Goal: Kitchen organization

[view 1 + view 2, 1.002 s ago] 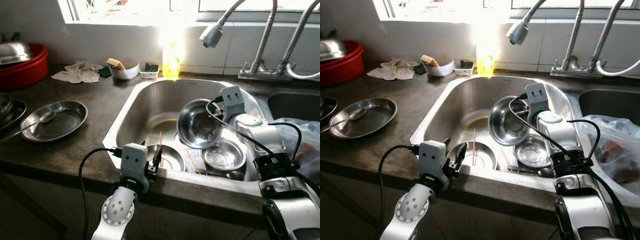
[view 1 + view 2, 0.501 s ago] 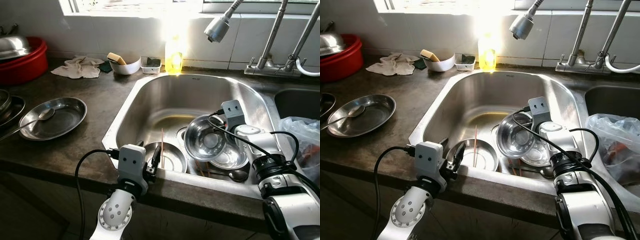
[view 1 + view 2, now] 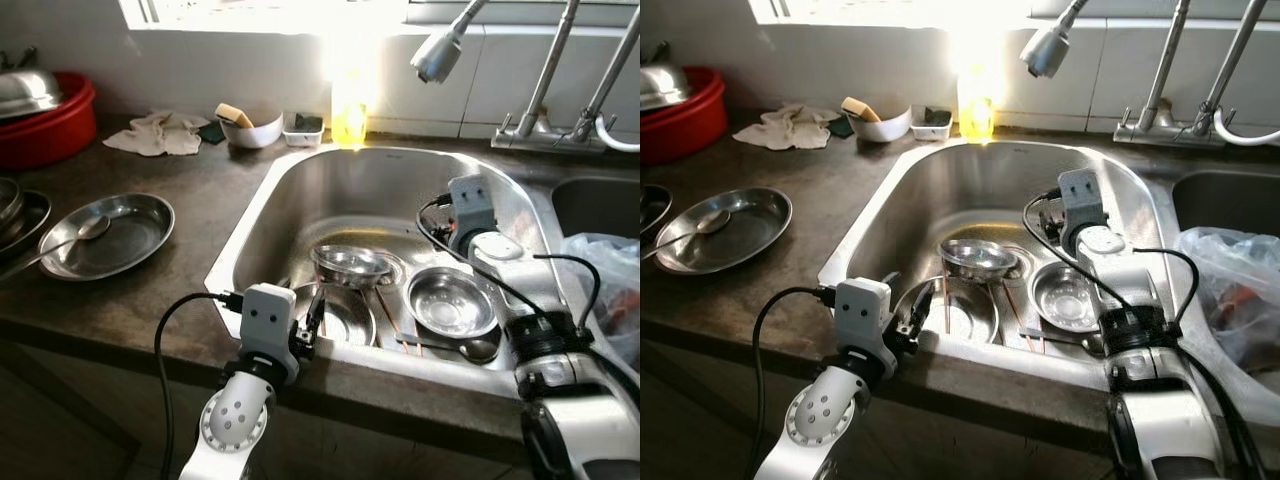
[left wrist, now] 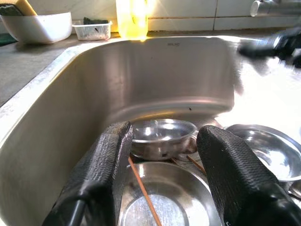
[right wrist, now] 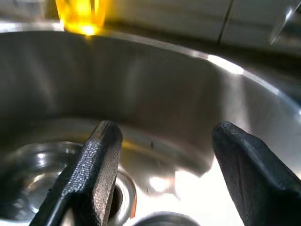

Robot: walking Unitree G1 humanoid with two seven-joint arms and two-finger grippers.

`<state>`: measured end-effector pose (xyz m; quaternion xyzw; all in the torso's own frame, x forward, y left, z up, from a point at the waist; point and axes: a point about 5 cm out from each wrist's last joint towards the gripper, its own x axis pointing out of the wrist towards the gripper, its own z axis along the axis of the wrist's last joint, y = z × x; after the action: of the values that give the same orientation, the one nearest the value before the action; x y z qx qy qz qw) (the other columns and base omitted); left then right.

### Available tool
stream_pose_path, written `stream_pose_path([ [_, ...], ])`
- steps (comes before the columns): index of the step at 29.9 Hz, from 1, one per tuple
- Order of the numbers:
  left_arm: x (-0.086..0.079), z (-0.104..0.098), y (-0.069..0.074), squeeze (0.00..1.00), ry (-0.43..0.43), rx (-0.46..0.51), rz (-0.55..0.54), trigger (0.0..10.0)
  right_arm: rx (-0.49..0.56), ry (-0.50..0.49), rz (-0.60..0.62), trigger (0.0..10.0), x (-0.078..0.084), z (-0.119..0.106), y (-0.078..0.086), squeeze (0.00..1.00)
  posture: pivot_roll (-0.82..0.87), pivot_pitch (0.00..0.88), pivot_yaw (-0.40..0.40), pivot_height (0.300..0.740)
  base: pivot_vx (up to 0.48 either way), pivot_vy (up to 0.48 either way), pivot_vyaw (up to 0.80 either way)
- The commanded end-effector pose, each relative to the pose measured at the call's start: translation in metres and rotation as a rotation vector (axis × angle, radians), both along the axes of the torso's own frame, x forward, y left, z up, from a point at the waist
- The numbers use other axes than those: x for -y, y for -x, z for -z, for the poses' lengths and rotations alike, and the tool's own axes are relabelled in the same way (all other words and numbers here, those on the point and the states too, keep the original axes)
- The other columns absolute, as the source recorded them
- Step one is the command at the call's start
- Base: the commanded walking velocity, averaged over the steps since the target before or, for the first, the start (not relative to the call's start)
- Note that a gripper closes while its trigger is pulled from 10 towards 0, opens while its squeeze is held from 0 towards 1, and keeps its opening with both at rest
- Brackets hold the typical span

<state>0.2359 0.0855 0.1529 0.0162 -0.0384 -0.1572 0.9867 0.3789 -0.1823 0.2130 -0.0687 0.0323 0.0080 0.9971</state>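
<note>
Both grippers hang over the stainless steel sink basin point(image 3: 300, 200), each with its black fingers spread apart and nothing between them. Right gripper point(image 5: 162, 169) hovers above the basin's right side; left gripper point(image 4: 162, 174) sits at the near rim.

Inside the basin, a small shiny steel bowl point(image 3: 352, 264) rests left of the drain, a wide shallow steel dish point(image 3: 340, 312) lies in front of it with a thin reddish stick point(image 4: 143, 195) across it, and a round steel bowl point(image 3: 451, 302) sits to the right, a steel spoon point(image 3: 462, 348) just before it.

On the dark counter to the left, an oval steel plate point(image 3: 105, 236) holds a spoon point(image 3: 62, 244). A red plastic tub point(image 3: 50, 120) carrying a steel lid is cut off at the frame's edge. Window glare washes out the yellow bottle point(image 3: 348, 118).
</note>
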Motion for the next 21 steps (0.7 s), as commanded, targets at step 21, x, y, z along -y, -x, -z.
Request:
stream_pose_path([
  [21, -0.002, -0.005, -0.016, 0.0, 0.025, 0.034, -0.003, 10.0, 0.359, -0.156, -0.077, 10.0, -0.038, -0.012, 0.089, 0.0, 0.07, 0.011, 0.033, 0.74, 0.0, 0.0, 0.17],
])
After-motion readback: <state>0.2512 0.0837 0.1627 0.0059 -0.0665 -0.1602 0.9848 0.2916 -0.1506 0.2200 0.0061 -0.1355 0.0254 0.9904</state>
